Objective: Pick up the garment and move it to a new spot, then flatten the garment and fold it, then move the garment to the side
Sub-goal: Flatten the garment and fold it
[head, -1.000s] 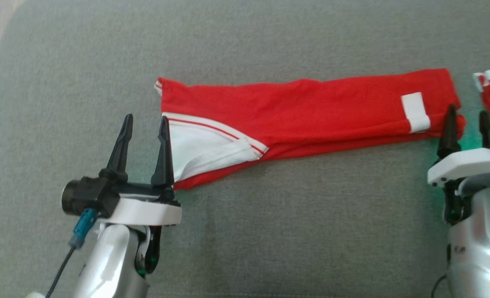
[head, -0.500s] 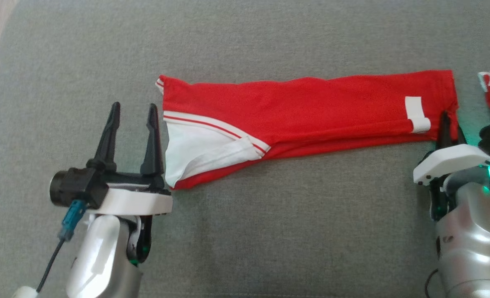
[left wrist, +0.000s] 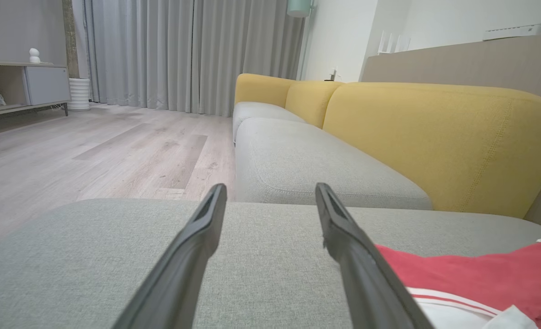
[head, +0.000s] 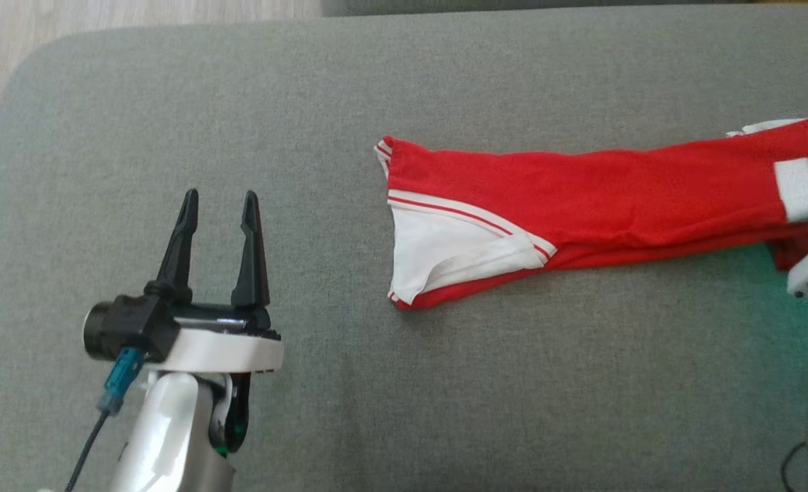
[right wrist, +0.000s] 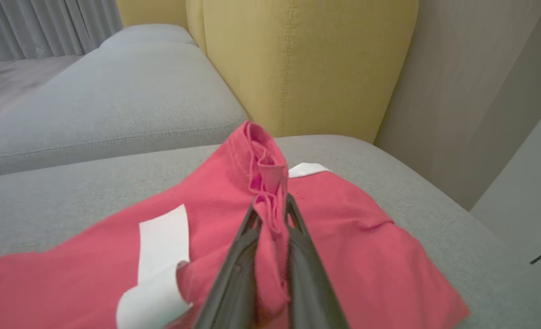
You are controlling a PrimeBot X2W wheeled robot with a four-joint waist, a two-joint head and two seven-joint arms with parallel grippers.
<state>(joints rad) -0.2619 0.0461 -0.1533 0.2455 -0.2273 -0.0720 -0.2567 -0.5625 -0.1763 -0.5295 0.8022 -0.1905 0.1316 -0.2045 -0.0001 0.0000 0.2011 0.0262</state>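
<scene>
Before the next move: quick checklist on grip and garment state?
1. Right gripper shut on red garment: ok, bunched hem pinched between its fingers.
2. All folded layers caught in that grip: cannot tell, the fabric bunches there.
3. Left gripper open and apart from the garment: ok.
4. Garment lying as a long folded strip on the grey cushion: ok.
5. Bare cushion past the gripped end: ok, the right wrist view shows some.
</scene>
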